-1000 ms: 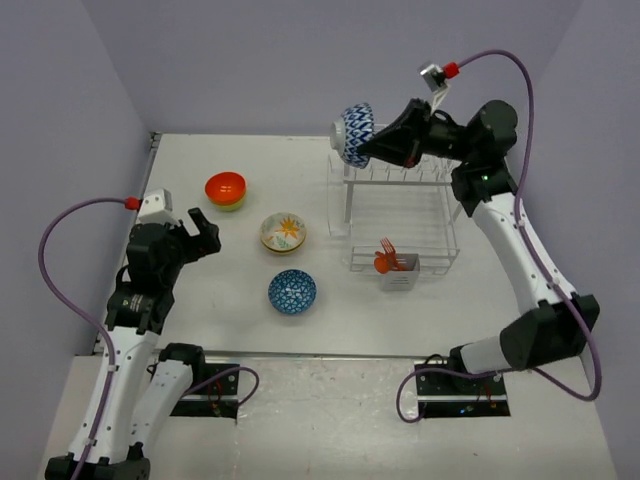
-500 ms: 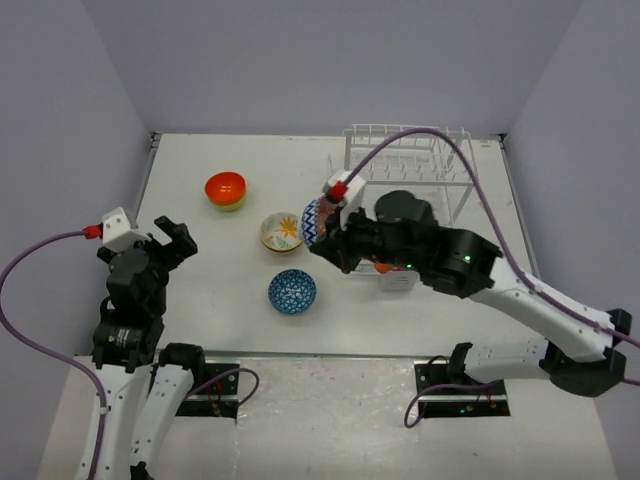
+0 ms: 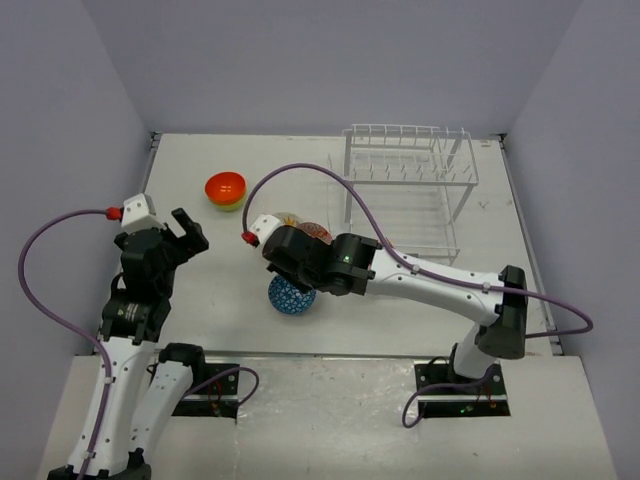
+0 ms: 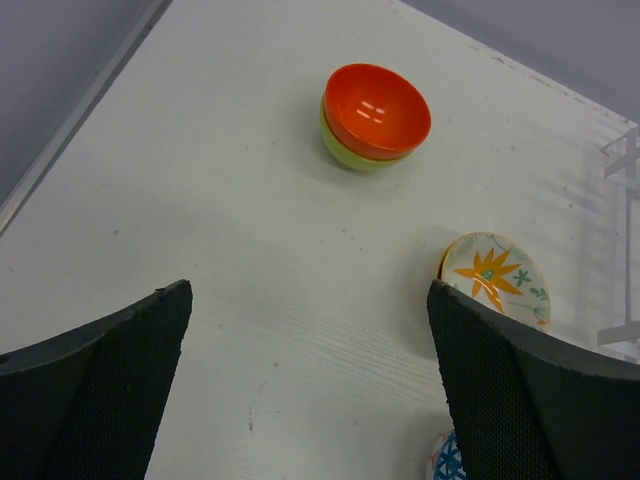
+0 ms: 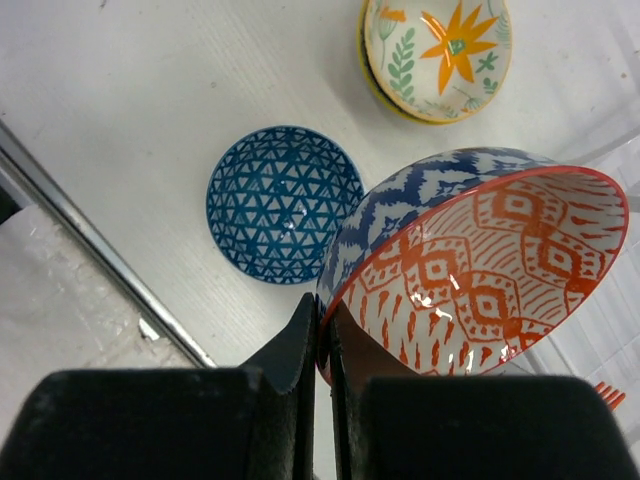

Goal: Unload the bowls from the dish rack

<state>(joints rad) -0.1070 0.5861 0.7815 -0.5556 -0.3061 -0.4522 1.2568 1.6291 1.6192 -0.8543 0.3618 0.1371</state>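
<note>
My right gripper (image 5: 323, 312) is shut on the rim of a bowl (image 5: 480, 270) that is blue-white zigzag outside and red-orange patterned inside. It holds the bowl (image 3: 316, 232) tilted above the table, beside a blue triangle-patterned bowl (image 5: 283, 203). A flower-patterned bowl (image 5: 437, 55) sits farther back. An orange bowl (image 4: 377, 108) is nested in a lime-green bowl (image 4: 350, 155) at the far left. The white wire dish rack (image 3: 410, 190) stands at the back right with no bowls showing in it. At the left my left gripper (image 4: 310, 400) hangs open over bare table.
The table's near edge with its metal strip (image 5: 80, 250) runs close below the blue bowl. An orange utensil (image 5: 610, 395) shows by the rack's front. The right arm (image 3: 430, 280) stretches across the table's middle. Purple walls enclose the table on three sides.
My right arm has carried the zigzag bowl from the rack's top down and left to the table's middle, beside the blue bowl. The left arm has shifted slightly and stays open.
</note>
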